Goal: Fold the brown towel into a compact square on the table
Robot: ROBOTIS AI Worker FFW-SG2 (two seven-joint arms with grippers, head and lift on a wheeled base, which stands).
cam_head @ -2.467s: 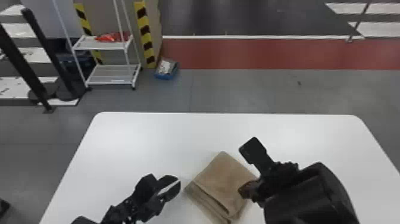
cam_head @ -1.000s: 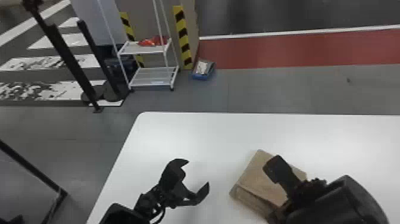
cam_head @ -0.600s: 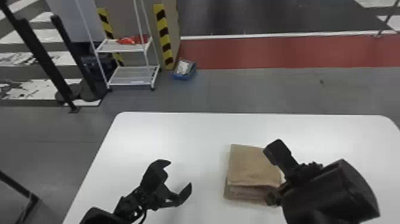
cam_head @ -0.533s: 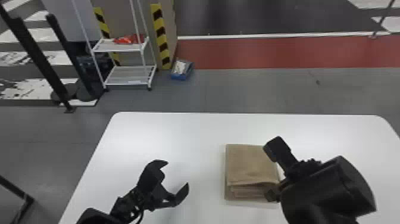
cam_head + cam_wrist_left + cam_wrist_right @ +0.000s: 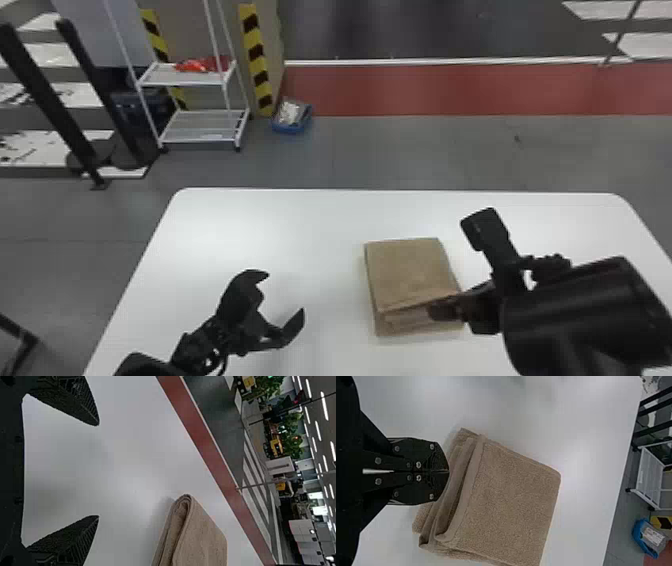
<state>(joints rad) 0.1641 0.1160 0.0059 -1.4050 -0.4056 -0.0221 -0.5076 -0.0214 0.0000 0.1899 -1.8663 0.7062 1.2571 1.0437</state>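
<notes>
The brown towel (image 5: 411,270) lies folded in a layered, near-square stack right of the table's middle in the head view, its layered edges toward the robot. At that near edge is my right gripper (image 5: 438,310). To the towel's left, apart from it, my left gripper (image 5: 284,294) stands open over bare table. In the left wrist view, nothing is between the fingers of the left gripper (image 5: 98,470); the towel (image 5: 202,538) lies beyond them. The right wrist view has the right gripper (image 5: 447,471) shut, its tips over the layered edge of the towel (image 5: 510,498); no cloth can be made out between them.
The white table (image 5: 240,225) has rounded far corners. On the floor beyond it stand a white shelf rack (image 5: 200,125) and a blue bin (image 5: 292,117), with black posts (image 5: 50,95) farther left.
The towel has turned from a slanted pose to a squarer one. My left gripper has drawn away from its left side and opened. The head view's framing has shifted sideways.
</notes>
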